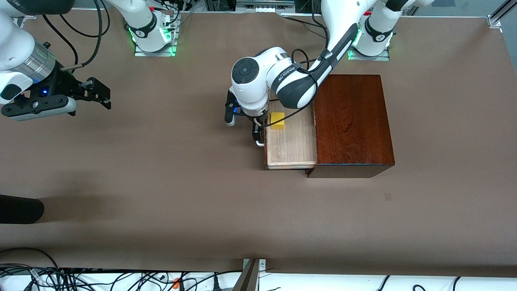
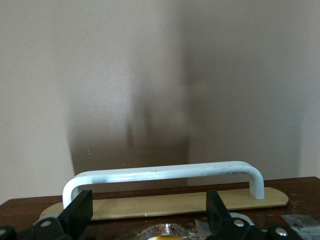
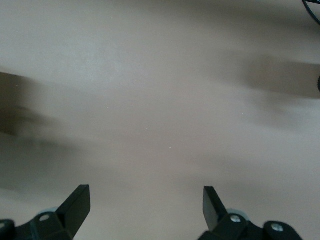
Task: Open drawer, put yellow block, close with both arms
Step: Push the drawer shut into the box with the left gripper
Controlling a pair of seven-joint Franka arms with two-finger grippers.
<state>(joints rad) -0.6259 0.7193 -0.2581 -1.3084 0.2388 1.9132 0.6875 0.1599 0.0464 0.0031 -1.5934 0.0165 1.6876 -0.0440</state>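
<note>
The reddish-brown box lies toward the left arm's end of the table, with its pale wood drawer slid out. The yellow block rests in the drawer, in the part farther from the front camera. My left gripper is low at the drawer's dark front and stands open. In the left wrist view its fingers are spread wide just short of the white handle, with nothing gripped. Near the right arm's end, my right gripper hangs open over bare table; it is also empty in the right wrist view.
The left arm's forearm crosses above the drawer's farther corner and the box's edge. A dark rounded object pokes in at the table's edge on the right arm's end. Cables run along the edge nearest the front camera.
</note>
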